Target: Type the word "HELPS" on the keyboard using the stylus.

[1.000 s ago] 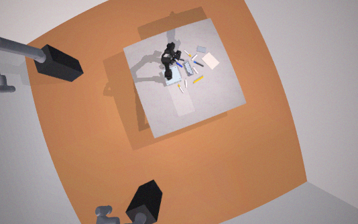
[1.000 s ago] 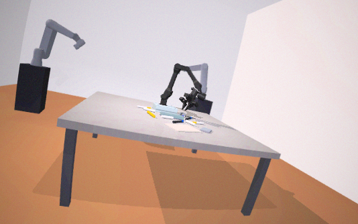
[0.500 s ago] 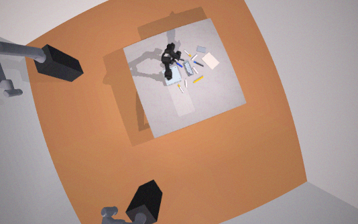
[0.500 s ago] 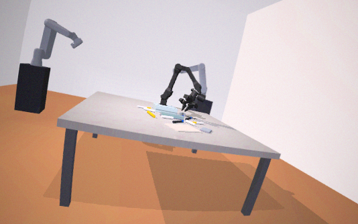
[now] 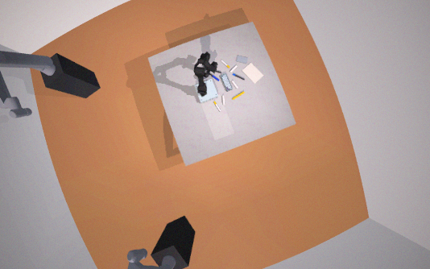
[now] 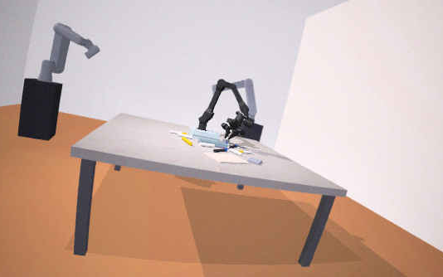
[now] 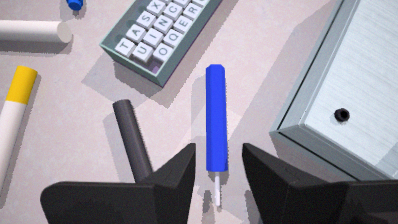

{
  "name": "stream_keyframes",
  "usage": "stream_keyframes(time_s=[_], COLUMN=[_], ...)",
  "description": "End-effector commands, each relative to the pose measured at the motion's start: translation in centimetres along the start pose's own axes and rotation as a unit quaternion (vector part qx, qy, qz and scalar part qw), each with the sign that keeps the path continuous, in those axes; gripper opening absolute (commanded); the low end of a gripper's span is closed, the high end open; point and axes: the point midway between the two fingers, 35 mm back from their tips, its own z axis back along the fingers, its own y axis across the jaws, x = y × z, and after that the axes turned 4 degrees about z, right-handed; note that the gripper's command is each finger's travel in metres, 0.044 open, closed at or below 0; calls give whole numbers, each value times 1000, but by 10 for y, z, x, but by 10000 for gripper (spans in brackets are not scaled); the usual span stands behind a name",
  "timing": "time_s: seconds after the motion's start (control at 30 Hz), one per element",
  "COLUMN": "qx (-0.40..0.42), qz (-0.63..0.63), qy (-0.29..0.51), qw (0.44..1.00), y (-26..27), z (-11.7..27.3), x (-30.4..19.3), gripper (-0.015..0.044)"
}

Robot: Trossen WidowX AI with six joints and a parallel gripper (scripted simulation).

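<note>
1. The fingers are open, holding nothing; one is at each side of the stylus's lower part in the wrist view.
2. The blue stylus lies on the desk, its thin pale tip out.
3. Beside it, apart, is the pale blue box.
4. The keyboard lies farther, near the stylus's blunt end.
</note>
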Motion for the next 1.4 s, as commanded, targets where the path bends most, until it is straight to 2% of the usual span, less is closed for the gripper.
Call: stream_keyframes(time_s=[0.0, 1.37], qx=[-1, -1], qz=[-1, -1], qy=[-3, -3], qw=[1000, 1000], y=[-1, -1], z=[-4, -33], x=[-1, -17], gripper=[150, 150])
